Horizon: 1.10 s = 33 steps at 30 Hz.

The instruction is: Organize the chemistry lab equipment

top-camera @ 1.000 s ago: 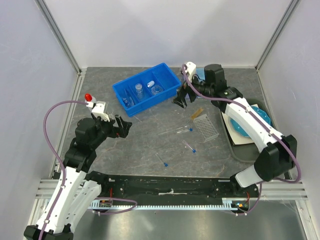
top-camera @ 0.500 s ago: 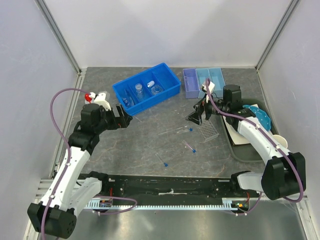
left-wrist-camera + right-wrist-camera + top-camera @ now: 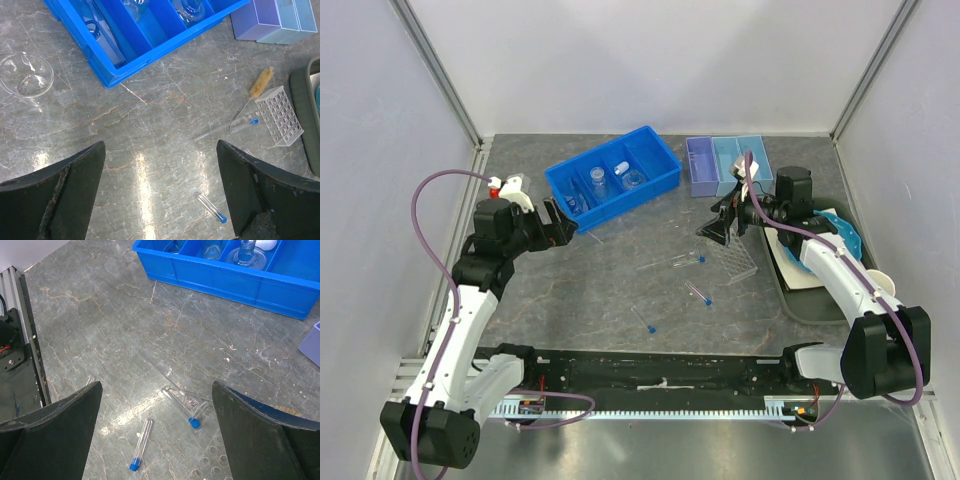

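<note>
Top external view: a loose lab set lies on a grey table (image 3: 570,290).
Tubes: three clear tubes (image 3: 698,292) with blue caps lie flat near the table's centre, well apart from each other.
Far tube (image 3: 687,260): long axis about 9 to 3, cap at the 3 end, just beside the rack.
Mid tube (image 3: 697,291): axis 10 to 4, cap at 4.
Near tube (image 3: 642,318): axis 11 to 5, cap at 5.
Rack (image 3: 735,257): clear, holes facing up, at 3 o'clock of the far tube, long axis 11 to 5.
Brush (image 3: 261,82): tan bristle head at the rack's far end; in the left wrist view its thin wire runs toward 7.
Beaker (image 3: 25,77): small, clear, upright on the table beside the bin's near corner.
Bottle (image 3: 495,186): red cap showing at 9 o'clock, body hidden behind the left arm.
Bin (image 3: 655,160): blue, divided, at 11 to 12 o'clock; clear flasks (image 3: 598,183) stand in its compartments.
Boxes (image 3: 705,165): lilac and pale blue, at 1 o'clock.
Tray (image 3: 800,300): at 3 o'clock, holding a teal plate (image 3: 845,235); a cup (image 3: 886,285) sits at its near end.
Left claw (image 3: 558,222): jaws wide apart, gripping nothing, near the bin's near corner.
Right claw (image 3: 720,228): jaws wide apart, gripping nothing, over the rack's far end.
</note>
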{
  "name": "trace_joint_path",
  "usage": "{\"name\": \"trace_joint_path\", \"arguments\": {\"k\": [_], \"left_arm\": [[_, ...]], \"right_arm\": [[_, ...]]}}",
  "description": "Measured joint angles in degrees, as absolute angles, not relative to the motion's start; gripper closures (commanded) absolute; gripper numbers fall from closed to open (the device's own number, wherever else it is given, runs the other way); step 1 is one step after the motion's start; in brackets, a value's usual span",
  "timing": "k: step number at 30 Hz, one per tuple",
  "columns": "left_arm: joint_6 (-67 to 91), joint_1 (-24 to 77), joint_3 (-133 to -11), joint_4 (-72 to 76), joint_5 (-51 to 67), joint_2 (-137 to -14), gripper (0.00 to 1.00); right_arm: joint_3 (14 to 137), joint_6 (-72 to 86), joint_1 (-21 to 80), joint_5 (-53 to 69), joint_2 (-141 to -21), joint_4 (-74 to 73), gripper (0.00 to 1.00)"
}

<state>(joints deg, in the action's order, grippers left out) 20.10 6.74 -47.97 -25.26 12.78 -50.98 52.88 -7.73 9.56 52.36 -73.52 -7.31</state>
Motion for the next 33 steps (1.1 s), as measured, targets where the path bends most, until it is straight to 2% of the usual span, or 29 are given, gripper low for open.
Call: {"name": "trace_joint_path", "arguments": {"k": [18, 21, 27, 33], "left_arm": [[18.0, 3.9, -48.0, -25.2, 14.4, -53.2, 0.04], [17.3, 0.5, -48.8, -25.1, 16.4, -56.1, 0.1], [17.3, -9.3, -51.2, -23.5, 23.1, -64.9, 0.12], [17.3, -11.6, -52.0, -23.0, 25.6, -69.2, 0.16]], "right_arm": [[52.9, -8.7, 9.2, 52.7, -73.5, -7.4, 0.02], [52.9, -8.9, 9.2, 52.7, -73.5, -7.7, 0.02], [52.9, -10.2, 9.2, 52.6, -73.6, -8.7, 0.02], [52.9, -11.6, 9.2, 52.5, -73.6, -10.3, 0.02]]}}
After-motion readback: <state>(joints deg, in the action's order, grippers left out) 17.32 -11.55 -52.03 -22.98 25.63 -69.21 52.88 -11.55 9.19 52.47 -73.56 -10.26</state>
